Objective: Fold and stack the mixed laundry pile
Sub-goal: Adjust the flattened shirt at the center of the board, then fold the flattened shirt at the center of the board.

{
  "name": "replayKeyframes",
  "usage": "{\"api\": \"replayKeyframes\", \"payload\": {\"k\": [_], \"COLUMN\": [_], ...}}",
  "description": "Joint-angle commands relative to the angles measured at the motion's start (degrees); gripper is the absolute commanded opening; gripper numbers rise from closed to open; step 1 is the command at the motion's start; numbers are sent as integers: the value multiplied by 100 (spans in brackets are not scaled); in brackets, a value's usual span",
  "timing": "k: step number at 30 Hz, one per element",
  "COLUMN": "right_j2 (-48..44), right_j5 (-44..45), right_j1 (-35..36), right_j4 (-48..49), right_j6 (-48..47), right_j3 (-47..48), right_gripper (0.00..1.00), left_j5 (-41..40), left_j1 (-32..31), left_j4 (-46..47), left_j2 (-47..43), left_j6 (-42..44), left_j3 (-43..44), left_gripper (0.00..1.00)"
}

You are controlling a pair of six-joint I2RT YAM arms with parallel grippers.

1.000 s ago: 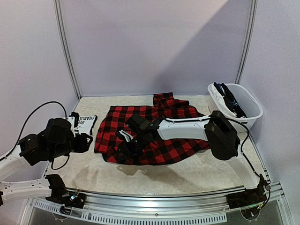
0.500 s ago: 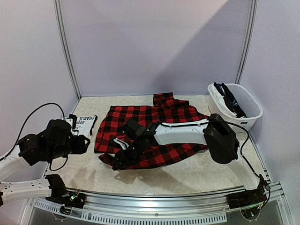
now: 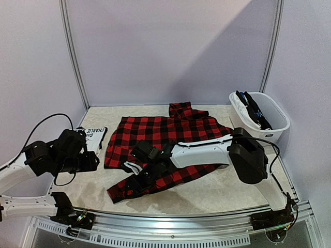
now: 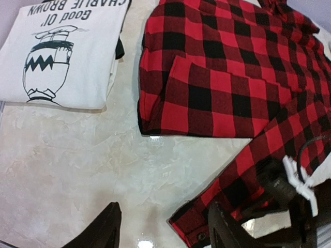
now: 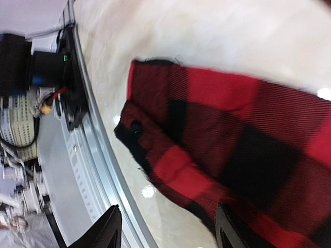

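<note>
Nearby, white T-shirt (image 3: 94, 135) left of plaid shirt (image 3: 165, 129), tub (image 3: 271, 135) right.

Bright overhead light, diagonal shadow cast across back wall (image 3: 129, 46), glare spots seen on bench (image 4: 77, 170), right wrist view blurred

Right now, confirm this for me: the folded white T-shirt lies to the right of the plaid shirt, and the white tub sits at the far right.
Wrong side: the top view shows the white T-shirt left of the plaid shirt. The white tub is at the far right, as stated.
</note>
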Motion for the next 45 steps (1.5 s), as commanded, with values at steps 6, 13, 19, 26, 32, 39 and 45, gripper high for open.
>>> {"api": "replayKeyframes", "payload": {"k": [6, 13, 19, 26, 32, 39, 45], "right_j2": [-2068, -3274, -3669, -3565, -3552, -3712, -3955], "right_j5": [1342, 2846, 2961, 3024, 3108, 3216, 3493], "right_j1": [-1117, -1839, -2152, -2164, -2272, -2460, -2570], "right_j4": [675, -104, -190, -450, -713, -934, -1196], "right_j6": [1123, 1441, 1787, 1744, 1612, 1524, 1480], "right_j3": [-1582, -2549, -2963, -2684, -2530, -2529, -2633], "right_gripper": [64, 65, 65, 65, 66, 66, 66], "left_j5": [2177, 3189, 3291, 3746, 3902, 4050, 3995], "left_j1": [774, 821, 819, 827, 826, 826, 827], "left_j4": [-424, -118, -199, 432, 787, 1447, 1825], "left_j2": [773, 1045, 1746, 2442, 2835, 3431, 3648], "left_j6": [358, 323, 155, 194, 168, 284, 420], "left_j3": [395, -80, -176, -434, -587, -666, -482], "left_gripper": [64, 66, 67, 62, 58, 55, 21]}}
